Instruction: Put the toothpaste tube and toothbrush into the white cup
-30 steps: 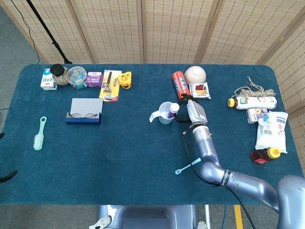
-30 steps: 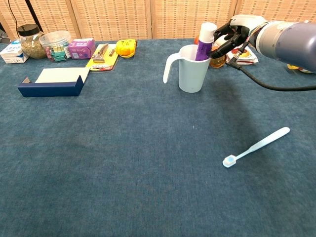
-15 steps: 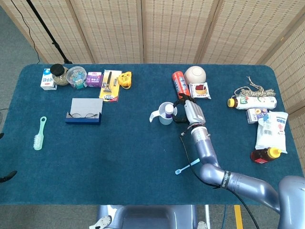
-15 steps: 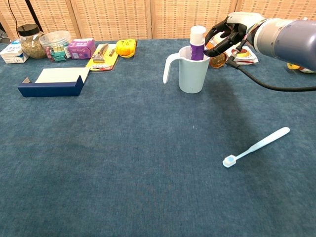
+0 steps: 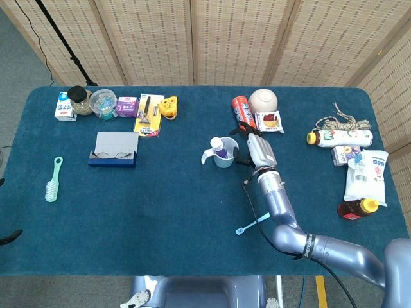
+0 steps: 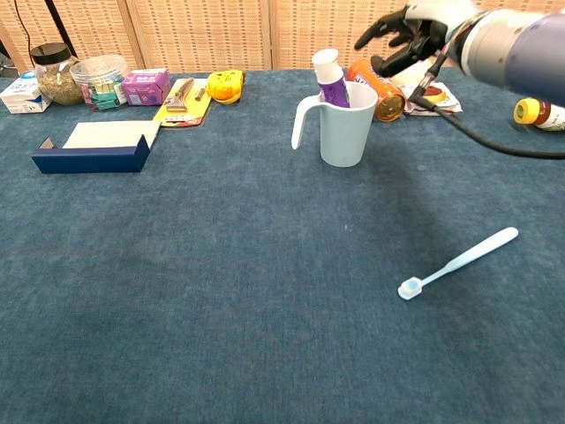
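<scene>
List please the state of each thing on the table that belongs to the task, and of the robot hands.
toothpaste tube: standing in the cup, leaning left, cap up.
white cup: upright, handle to the left.
toothbrush: lying flat on the table, outside the cup.
right hand: above and right of the cup, fingers spread, holds nothing.
left hand: not in view.

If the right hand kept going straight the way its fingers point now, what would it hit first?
Probably the toothpaste tube standing in the white cup. The open right hand points left toward it, though it sits a little higher, so it might pass just over the cap.
</scene>
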{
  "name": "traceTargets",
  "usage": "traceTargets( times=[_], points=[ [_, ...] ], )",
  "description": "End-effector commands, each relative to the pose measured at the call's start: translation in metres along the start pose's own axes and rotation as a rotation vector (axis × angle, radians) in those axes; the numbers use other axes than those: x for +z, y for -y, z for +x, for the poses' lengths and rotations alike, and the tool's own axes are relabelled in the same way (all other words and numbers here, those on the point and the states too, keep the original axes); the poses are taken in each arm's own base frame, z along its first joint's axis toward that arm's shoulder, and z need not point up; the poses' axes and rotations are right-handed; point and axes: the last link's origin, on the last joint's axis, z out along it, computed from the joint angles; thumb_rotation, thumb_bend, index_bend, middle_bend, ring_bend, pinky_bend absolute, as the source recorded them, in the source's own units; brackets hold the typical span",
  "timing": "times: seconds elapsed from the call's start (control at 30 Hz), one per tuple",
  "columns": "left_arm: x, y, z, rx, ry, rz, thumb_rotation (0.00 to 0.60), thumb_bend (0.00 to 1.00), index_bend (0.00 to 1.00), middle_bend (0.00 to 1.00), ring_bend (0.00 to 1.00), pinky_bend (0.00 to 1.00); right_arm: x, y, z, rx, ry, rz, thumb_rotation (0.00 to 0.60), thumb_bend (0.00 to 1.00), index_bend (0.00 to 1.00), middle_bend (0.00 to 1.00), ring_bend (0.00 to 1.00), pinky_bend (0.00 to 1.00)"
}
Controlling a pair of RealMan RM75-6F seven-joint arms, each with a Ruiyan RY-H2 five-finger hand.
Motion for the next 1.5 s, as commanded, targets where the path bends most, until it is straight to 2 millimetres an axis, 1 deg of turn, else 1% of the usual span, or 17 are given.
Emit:
traceTargets(
  times=[0.03,0.17,0.2,0.27,0.33,0.37,0.4,0.43,0.5,0.6,0.7,0.73,0.77,0.83,0.97,1.27,1.5],
  points=[
    [0.000,0.000,0.000,-0.001,-0.002,0.000,0.600,0.00,0.00,0.00,0.00,0.00,-0.017,0.004,0.028,-0.079,-0.052,0.065,0.600,0.60,0.21,0.03,0.00,0.00],
    [-0.001,0.000,0.000,0.000,-0.002,-0.002,0.600,0.00,0.00,0.00,0.00,0.00,-0.033,-0.001,0.047,-0.122,-0.051,0.094,0.600,0.60,0.16,0.01,0.00,0.00],
    [-0.001,0.000,0.000,0.002,-0.001,-0.003,0.600,0.00,0.00,0.00,0.00,0.00,-0.038,-0.004,0.052,-0.140,-0.044,0.098,0.600,0.58,0.14,0.00,0.00,0.00],
    [-0.001,0.000,0.000,0.003,0.000,-0.006,0.600,0.00,0.00,0.00,0.00,0.00,-0.050,-0.013,0.061,-0.206,-0.024,0.099,0.600,0.48,0.11,0.00,0.00,0.00],
    [-0.002,0.000,0.000,0.005,0.000,-0.008,0.600,0.00,0.00,0.00,0.00,0.00,-0.068,-0.031,0.072,-0.321,0.016,0.083,0.600,0.31,0.06,0.00,0.00,0.00],
    [-0.002,0.000,0.000,0.005,0.000,-0.010,0.600,0.00,0.00,0.00,0.00,0.00,-0.075,-0.038,0.076,-0.361,0.033,0.074,0.600,0.24,0.05,0.00,0.00,0.00],
    [-0.003,0.000,0.001,0.005,0.000,-0.011,0.600,0.00,0.00,0.00,0.00,0.00,-0.079,-0.043,0.079,-0.384,0.042,0.069,0.600,0.14,0.03,0.00,0.00,0.00],
    [-0.003,0.000,0.001,0.006,0.000,-0.012,0.600,0.00,0.00,0.00,0.00,0.00,-0.086,-0.052,0.082,-0.436,0.052,0.060,0.600,0.07,0.02,0.00,0.00,0.00],
    [-0.002,0.000,0.001,0.006,0.000,-0.010,0.600,0.00,0.00,0.00,0.00,0.00,-0.098,-0.069,0.085,-0.512,0.060,0.051,0.600,0.02,0.02,0.00,0.00,0.00],
    [-0.002,0.000,0.001,0.003,-0.003,-0.005,0.600,0.00,0.00,0.00,0.00,0.00,-0.114,-0.091,0.080,-0.566,0.114,0.033,0.600,0.02,0.04,0.00,0.00,0.00],
    [-0.003,0.000,0.001,0.003,-0.004,-0.006,0.600,0.00,0.00,0.00,0.00,0.00,-0.121,-0.106,0.076,-0.606,0.150,0.027,0.600,0.02,0.12,0.00,0.00,0.00],
    [-0.003,0.000,0.001,0.005,-0.003,-0.007,0.600,0.00,0.00,0.00,0.00,0.00,-0.124,-0.113,0.073,-0.638,0.171,0.023,0.600,0.03,0.14,0.00,0.00,0.00],
    [-0.003,-0.001,0.001,0.006,-0.003,-0.008,0.600,0.00,0.00,0.00,0.00,0.00,-0.124,-0.115,0.071,-0.650,0.177,0.023,0.600,0.05,0.16,0.00,0.00,0.00],
    [-0.003,-0.001,0.000,0.010,0.001,-0.007,0.600,0.00,0.00,0.00,0.00,0.00,-0.124,-0.122,0.066,-0.686,0.198,0.025,0.600,0.14,0.21,0.00,0.00,0.00],
    [-0.001,-0.002,-0.002,0.016,0.006,-0.006,0.600,0.00,0.00,0.00,0.00,0.00,-0.124,-0.134,0.055,-0.768,0.263,0.029,0.600,0.18,0.31,0.00,0.00,0.00],
    [0.000,-0.003,-0.003,0.020,0.010,-0.002,0.600,0.00,0.00,0.00,0.00,0.00,-0.123,-0.147,0.036,-0.808,0.310,0.037,0.600,0.19,0.40,0.00,0.00,0.00],
    [-0.001,-0.003,-0.003,0.019,0.010,-0.003,0.600,0.00,0.00,0.00,0.00,0.00,-0.119,-0.144,0.026,-0.794,0.294,0.072,0.600,0.21,0.42,0.00,0.00,0.00]
  ],
)
